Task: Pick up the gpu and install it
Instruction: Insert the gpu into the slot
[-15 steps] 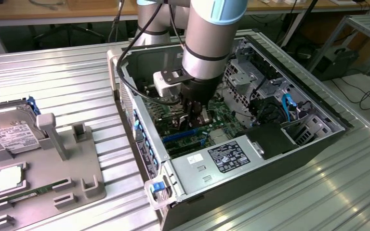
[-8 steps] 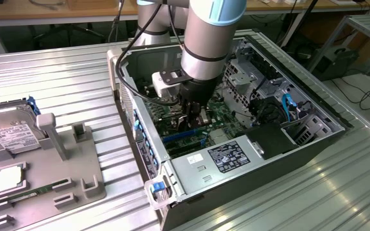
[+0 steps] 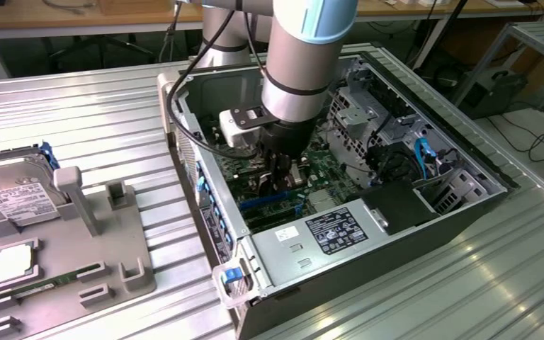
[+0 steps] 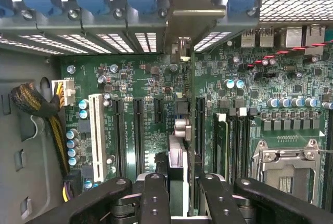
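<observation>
Looking into the open black computer tower case [image 3: 461, 212], you find the black two-fingered gripper [image 4: 183, 193] pinching the thin gpu card [image 4: 177, 161] edge-on, its silver bracket [image 4: 179, 31] up against the rear slot openings. The arm's grey wrist [image 3: 296, 78] hides the card in the exterior view, and you cannot tell whether its lower edge sits in a slot. Black slots [image 4: 138, 135] flank it closely on the green motherboard [image 4: 250, 78]; the grey power supply box [image 3: 319, 237] stands near.

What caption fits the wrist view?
Pincer shut on the gpu, held edge-on above the motherboard slots.
</observation>
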Controlling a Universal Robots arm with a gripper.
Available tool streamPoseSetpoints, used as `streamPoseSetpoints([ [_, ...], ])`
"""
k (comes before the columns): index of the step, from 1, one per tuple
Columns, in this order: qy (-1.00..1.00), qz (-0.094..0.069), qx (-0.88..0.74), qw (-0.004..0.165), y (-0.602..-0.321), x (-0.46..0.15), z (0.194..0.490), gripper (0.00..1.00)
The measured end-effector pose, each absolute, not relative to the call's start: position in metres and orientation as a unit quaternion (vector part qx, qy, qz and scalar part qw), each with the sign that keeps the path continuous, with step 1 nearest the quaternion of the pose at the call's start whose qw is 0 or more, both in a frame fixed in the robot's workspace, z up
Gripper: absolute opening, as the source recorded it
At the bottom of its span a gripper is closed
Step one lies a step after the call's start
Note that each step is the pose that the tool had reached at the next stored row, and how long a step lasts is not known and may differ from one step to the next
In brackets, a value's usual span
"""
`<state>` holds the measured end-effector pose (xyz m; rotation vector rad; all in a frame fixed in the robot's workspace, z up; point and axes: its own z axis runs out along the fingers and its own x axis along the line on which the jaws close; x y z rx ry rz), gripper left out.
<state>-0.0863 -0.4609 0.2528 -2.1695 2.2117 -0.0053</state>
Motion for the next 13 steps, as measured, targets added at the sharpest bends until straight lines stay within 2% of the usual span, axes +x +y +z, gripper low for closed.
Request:
streamPoseSetpoints([
  [13, 0.713, -0.001, -0.701, 0.022, -0.4609, -0.0870, 0.2488, 0.28],
])
